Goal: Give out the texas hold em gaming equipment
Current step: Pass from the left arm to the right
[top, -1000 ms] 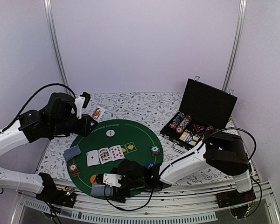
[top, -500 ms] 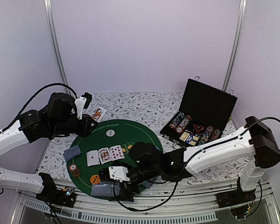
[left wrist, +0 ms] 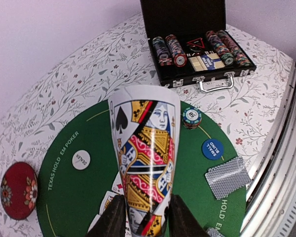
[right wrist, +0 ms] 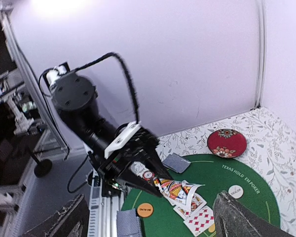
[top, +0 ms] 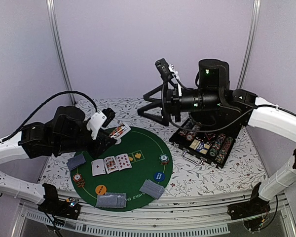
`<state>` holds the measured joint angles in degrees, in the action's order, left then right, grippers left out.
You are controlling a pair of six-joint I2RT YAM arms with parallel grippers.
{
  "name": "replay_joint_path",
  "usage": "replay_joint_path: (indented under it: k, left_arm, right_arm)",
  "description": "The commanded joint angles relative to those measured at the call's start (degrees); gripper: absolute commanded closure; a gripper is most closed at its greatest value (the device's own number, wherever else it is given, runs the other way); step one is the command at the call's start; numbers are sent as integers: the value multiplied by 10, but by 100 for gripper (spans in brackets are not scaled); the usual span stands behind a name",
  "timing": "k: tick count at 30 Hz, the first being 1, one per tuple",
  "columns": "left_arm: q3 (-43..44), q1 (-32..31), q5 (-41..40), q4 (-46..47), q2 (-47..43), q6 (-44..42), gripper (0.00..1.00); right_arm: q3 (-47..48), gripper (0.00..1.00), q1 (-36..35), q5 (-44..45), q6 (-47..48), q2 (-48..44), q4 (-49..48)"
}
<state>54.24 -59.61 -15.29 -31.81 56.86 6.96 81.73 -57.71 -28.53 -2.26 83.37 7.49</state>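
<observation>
My left gripper (left wrist: 144, 219) is shut on a face-up queen of spades card (left wrist: 148, 143), bowed between the fingers and held above the green mat (top: 143, 143). The top view shows this card (top: 119, 131) near the mat's far left. Three face-up cards (top: 110, 164) lie on the mat, with face-down blue-backed cards at its left (top: 76, 161), front (top: 111, 200) and front right (top: 153, 188). Chip stacks (top: 163, 159) (top: 78, 178), a blue button (top: 159, 176), an orange button (top: 100, 189) and a white dealer button (left wrist: 81, 159) rest there too. My right gripper (top: 165, 69) hangs high, open and empty.
An open black case (top: 207, 140) with rows of chips and a card deck stands at the back right. A dark red round disc (left wrist: 18, 190) lies on the floral tablecloth beside the mat's far left. The metal table rail (top: 153, 224) runs along the near edge.
My right arm has risen from the mat's near edge to high above the back of the table. The left gripper has carried the queen a little rightward over the mat.
</observation>
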Motion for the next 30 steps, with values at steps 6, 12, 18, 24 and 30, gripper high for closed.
replay_joint_path:
  k: [6, 12, 18, 24, 30]
  left_arm:
    - [3, -85, -127, 65, 25, -105, 70]
    - [-4, -109, -142, 88, 34, -130, 70]
    - [-14, -115, -133, 97, 24, -141, 70]
    - [-13, -118, -147, 97, 29, -146, 70]
    - [-12, -119, -156, 102, 30, -146, 70]
  right_arm:
    - [102, 17, 20, -40, -176, 106, 131]
    - [119, 21, 19, -74, -179, 143, 130]
    - [124, 34, 19, -78, -164, 157, 134]
    - [125, 76, 20, -101, -163, 161, 134]
    - [140, 97, 20, -100, -152, 168, 174]
